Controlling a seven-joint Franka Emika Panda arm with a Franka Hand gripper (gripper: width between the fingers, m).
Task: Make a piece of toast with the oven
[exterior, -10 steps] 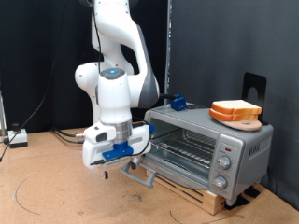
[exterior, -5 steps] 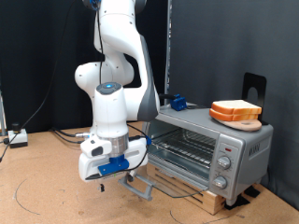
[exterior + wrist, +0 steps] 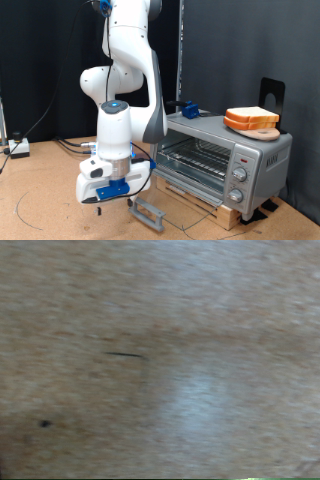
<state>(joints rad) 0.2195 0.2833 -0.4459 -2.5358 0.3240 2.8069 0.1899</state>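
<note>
The silver toaster oven point(image 3: 255, 152) stands at the exterior view's right on a wooden pallet. Its glass door point(image 3: 175, 205) lies fully open, with the grey bar handle point(image 3: 148, 212) low in front and the wire rack point(image 3: 195, 155) bare inside. Two stacked bread slices point(image 3: 251, 116) with pale faces and orange-tan crusts lie on top of the oven. My gripper point(image 3: 98, 200) hangs low over the table, to the exterior view's left of the handle and close beside it, with nothing seen in it. The wrist view shows only blurred brown table surface point(image 3: 160, 360), no fingers.
A wooden pallet point(image 3: 228, 213) carries the oven. A black bracket point(image 3: 272, 95) stands behind the bread. A small blue object point(image 3: 188, 109) sits on the oven's back corner. Cables and a white box point(image 3: 17, 147) lie at the far left. Dark curtains close the back.
My arm has swung down and to the exterior view's left, off the door handle. The oven door went from partly lowered to fully open.
</note>
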